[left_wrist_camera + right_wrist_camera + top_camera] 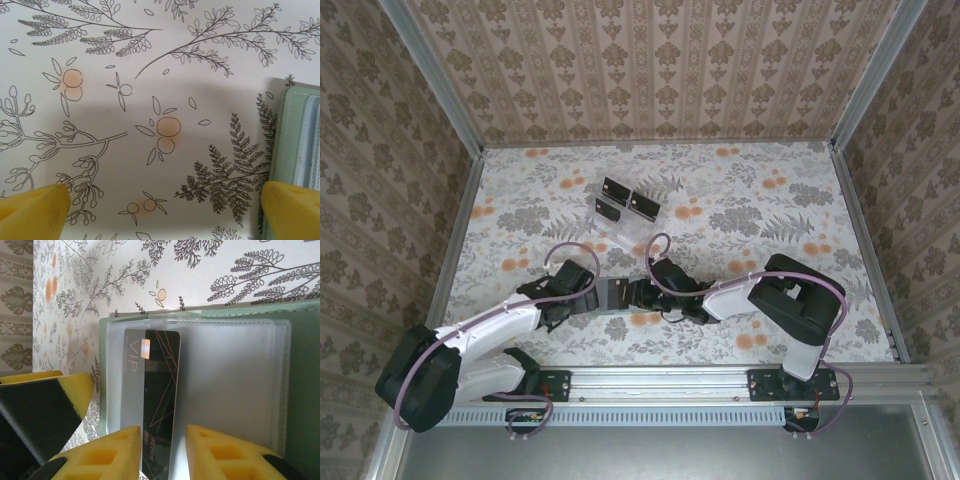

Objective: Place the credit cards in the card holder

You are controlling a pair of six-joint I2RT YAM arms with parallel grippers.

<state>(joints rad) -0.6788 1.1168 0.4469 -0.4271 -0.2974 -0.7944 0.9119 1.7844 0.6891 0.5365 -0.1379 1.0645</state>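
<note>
Card (161, 390) half inside holder (300, 390), right fingers (110, 455) flanking

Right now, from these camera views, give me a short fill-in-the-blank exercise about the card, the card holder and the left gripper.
1. The black card partly tucked into the clear sleeve bears the word ___.
2. The card holder has a pale ___ cover.
3. The left gripper is ___, with bare tablecloth between its fingers.

Missing words: VIP; green; open.

One credit card (160, 405) partly in card holder (300, 390); rack (620, 225) behind
</note>
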